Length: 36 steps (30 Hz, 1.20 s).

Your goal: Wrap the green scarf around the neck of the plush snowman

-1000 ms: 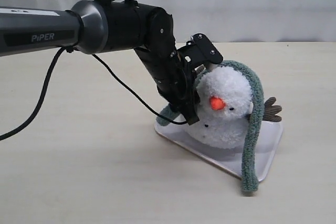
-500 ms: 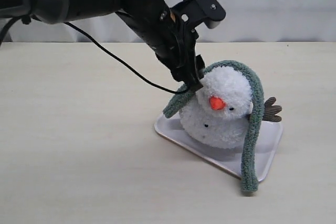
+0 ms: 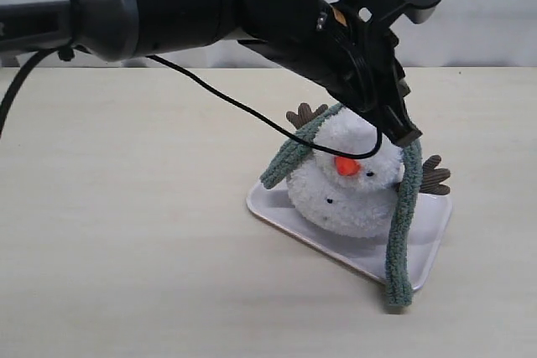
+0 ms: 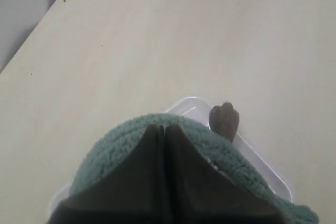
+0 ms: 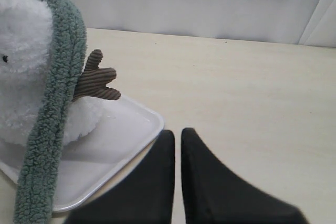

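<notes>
**A:** Where did the task's things stand at this moment?

**B:** The plush snowman [image 3: 352, 182] sat on the white tray [image 3: 424, 262], right of the table's centre. The green scarf [image 3: 407, 215] lay draped over the crown of its head rather than in the snowman's neck [image 3: 331, 184]. One end hung down the right side, past the tray's near edge, onto the table [image 3: 126, 249]. The other end sloped down on the left to the tray.

**A:** And your grippers?

**B:** Your left gripper [image 4: 164, 128] had its fingers pressed together, tips over the scarf on top of the head. Whether any knit was pinched between them, you could not tell. Your right gripper [image 5: 176, 132] was closed on nothing, raised above the table, well clear of the tray and the brown twig arm [image 5: 97, 82].

**A:** How would the scarf handle?

**B:** Judged from its look, the scarf was light, limp and fuzzy. It would fold wherever lifted and cling somewhat to the plush. The snowman looked soft and light too, so a hard tug could tip it.

**A:** Where should you take hold?

**B:** Probably near the hanging right end, pinching across the strip's width, so its length could be led round beneath the head.
</notes>
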Each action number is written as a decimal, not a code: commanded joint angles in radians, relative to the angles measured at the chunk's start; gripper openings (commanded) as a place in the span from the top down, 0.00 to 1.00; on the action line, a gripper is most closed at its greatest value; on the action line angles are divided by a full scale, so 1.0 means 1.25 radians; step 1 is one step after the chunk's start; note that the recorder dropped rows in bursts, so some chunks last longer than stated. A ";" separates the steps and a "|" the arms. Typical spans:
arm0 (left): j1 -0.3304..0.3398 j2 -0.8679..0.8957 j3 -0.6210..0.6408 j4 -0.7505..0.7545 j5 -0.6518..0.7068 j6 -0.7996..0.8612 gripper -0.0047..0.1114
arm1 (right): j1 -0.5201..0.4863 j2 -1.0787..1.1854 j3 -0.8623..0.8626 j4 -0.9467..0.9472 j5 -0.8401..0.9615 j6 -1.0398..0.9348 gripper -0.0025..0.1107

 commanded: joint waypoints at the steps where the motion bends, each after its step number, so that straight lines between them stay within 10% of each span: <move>1: -0.005 0.015 -0.007 0.036 -0.047 0.001 0.96 | 0.002 -0.004 0.002 0.002 0.001 -0.007 0.94; 10: -0.028 -0.039 0.018 0.061 -0.097 -0.005 0.96 | 0.002 -0.004 0.002 0.002 0.001 -0.007 0.94; 30: -0.034 -0.485 0.478 0.039 -0.392 -0.007 0.96 | 0.002 -0.004 0.002 -0.051 -0.005 -0.013 0.94; 36: -0.034 -0.622 0.588 -0.002 -0.428 -0.007 0.96 | 0.002 -0.004 0.002 -0.109 -0.260 -0.026 0.94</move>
